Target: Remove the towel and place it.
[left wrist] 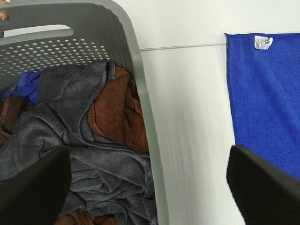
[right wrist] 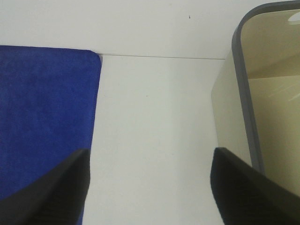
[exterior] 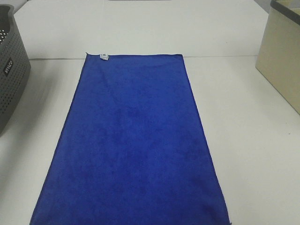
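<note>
The towel [exterior: 133,145] lies spread flat on the white table [exterior: 253,140], between the grey basket [exterior: 11,70] and beige bin [exterior: 281,56]; left gripper [left wrist: 150,187] and right gripper [right wrist: 150,187] hover empty, jaws apart.

A laundry-sorting test bench: white table [exterior: 243,140], grey basket [exterior: 11,70] (full of cloths [left wrist: 84,140]).

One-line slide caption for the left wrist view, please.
Open left gripper over grey basket of crumpled cloths, blue towel flat alongside.
</note>
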`<state>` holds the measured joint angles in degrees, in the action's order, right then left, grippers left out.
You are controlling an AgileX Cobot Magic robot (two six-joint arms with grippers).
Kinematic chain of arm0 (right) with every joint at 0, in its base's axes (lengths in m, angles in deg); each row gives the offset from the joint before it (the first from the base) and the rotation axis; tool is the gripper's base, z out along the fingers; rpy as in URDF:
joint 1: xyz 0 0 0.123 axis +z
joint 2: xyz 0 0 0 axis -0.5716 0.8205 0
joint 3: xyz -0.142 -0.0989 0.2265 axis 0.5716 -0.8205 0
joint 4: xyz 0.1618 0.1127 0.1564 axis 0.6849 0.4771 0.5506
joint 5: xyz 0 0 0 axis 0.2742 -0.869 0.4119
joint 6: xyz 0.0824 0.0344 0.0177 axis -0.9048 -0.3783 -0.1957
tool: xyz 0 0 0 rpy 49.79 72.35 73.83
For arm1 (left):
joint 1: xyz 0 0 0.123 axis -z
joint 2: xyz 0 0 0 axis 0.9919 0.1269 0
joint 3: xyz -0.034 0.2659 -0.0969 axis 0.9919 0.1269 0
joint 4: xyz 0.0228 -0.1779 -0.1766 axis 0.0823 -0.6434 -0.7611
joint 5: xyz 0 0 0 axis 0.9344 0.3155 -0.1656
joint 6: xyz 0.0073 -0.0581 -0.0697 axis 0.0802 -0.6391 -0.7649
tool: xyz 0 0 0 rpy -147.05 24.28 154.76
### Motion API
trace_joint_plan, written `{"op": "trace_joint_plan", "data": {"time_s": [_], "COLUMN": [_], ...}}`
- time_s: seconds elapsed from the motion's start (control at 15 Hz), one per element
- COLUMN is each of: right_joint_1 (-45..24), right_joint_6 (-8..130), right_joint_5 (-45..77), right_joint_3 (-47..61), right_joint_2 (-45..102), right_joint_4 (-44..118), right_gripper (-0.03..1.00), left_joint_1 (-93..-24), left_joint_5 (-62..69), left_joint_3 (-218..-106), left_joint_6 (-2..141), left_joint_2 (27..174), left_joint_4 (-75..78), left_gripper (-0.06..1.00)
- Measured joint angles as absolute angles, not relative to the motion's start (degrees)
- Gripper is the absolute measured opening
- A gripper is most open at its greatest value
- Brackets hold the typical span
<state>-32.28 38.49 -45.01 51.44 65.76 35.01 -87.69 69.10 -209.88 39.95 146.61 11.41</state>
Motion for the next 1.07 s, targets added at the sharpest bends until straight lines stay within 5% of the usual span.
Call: {"op": "trace_joint_plan", "data": {"time_s": [0.27, 0.8, 1.07], "right_joint_1": [-32.23, -32.17, -32.17], "right_joint_6": [38.14, 34.76, 34.82], "right_joint_5": [-44.9, -45.24, -45.3], "right_joint_3": [43.82, -9.81, -23.56], "right_joint_2": [57.85, 8.29, -9.36], "right_joint_4": [40.05, 34.55, 33.92], "right_gripper": [0.71, 0.7, 0.7], "left_joint_1": [-87.92, -87.92, -87.92], "left_joint_5": [69.04, 65.83, 61.25], "left_joint_3": [-198.31, -152.64, -140.44], "left_joint_6": [40.41, 41.95, 41.44], "left_joint_2": [137.68, 90.01, 75.97], "left_joint_4": [11.64, 16.11, 17.55], "left_gripper": [0.84, 0.84, 0.84]}}
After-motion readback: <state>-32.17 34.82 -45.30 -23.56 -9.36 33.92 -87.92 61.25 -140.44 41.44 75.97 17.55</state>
